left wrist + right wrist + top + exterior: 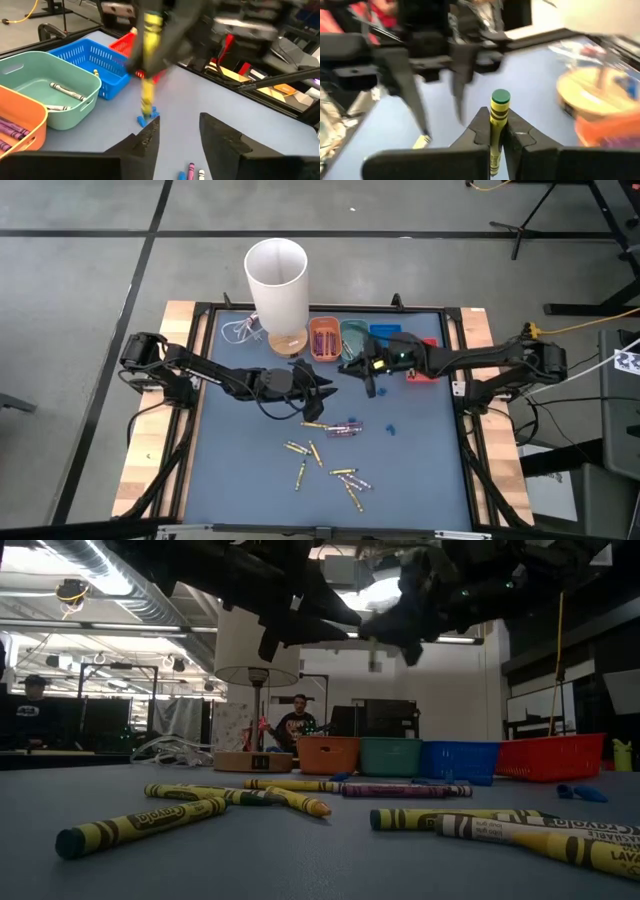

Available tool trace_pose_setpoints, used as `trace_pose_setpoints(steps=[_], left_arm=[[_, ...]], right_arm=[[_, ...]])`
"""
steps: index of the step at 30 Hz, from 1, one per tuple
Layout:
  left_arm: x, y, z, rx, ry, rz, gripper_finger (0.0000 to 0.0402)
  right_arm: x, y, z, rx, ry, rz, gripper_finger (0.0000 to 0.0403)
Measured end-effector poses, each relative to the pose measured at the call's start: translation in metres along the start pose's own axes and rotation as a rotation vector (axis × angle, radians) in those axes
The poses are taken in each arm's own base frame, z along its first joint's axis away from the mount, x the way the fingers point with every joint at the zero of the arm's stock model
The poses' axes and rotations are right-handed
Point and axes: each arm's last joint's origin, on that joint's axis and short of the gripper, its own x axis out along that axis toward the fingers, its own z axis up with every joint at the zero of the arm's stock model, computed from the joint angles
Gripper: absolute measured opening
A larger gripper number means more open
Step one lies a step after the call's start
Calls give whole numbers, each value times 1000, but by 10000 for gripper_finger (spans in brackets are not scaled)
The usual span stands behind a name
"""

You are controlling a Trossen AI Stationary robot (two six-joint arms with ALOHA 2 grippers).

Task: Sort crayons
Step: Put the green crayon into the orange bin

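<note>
Blue tabletop [420, 450] carries loose crayons [325, 455] scattered near its front edge. One yellow crayon [497, 120] stands pinched upright in the right tool [495, 131], above the tabletop's middle. The left tool [177, 137] hangs just beside it, fingers spread and empty. Behind them sit an orange tray [323, 339], a green tray [75, 85] holding pale crayons, a blue basket [107, 60] and a white lamp [277, 285].
</note>
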Motion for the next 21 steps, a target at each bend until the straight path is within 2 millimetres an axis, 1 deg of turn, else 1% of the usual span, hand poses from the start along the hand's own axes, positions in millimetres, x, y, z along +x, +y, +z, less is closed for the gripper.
trace_pose_setpoints(steps=[5, 8, 14, 18, 21], left_arm=[[0, 0, -1, 3, 7, 3, 137], [0, 1, -1, 5, 12, 4, 137], [0, 0, -1, 5, 12, 3, 131], [0, 0, -1, 5, 13, 3, 131], [0, 1, -2, 8, 19, 6, 131]], right_arm=[[-28, -15, 1, 41, 121, -104, 40], [-46, -22, 0, 64, 196, -193, 38], [-84, -34, -6, 126, 334, -445, 19], [-106, -40, -15, 156, 454, -629, 27], [-119, -44, -22, 182, 545, -746, 35]])
